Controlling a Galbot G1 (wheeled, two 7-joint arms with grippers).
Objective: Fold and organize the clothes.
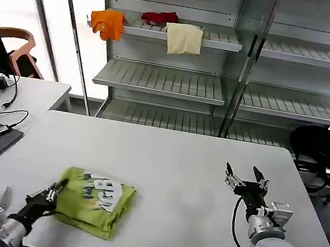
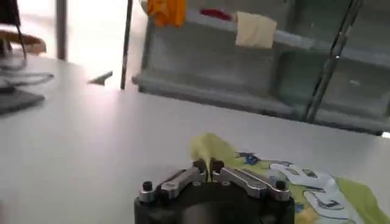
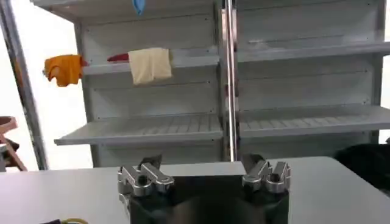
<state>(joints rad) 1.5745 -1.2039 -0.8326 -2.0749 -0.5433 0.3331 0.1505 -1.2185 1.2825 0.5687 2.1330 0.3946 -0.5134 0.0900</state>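
- Your lime-green short-sleeved cotton T-shirt (image 1: 96,202) lies folded into a compact rectangle near the front-left of the white bench (image 1: 171,162), its white-and-blue print facing up.
- Your left gripper (image 1: 52,194) sits at the shirt's left edge; in the left wrist view its jaws are pressed together on a raised corner of the green fabric (image 2: 210,149).
- Your right gripper (image 1: 245,175) hovers above the bench, well apart from the shirt, with its jaws spread and nothing between them.
- Folding looks essentially done, so you are probably at the tidying or placing step.
- Next, either let go of the corner so it lies flat, or bring the right gripper over to support the far edge before moving the bundle, lest it unfold.
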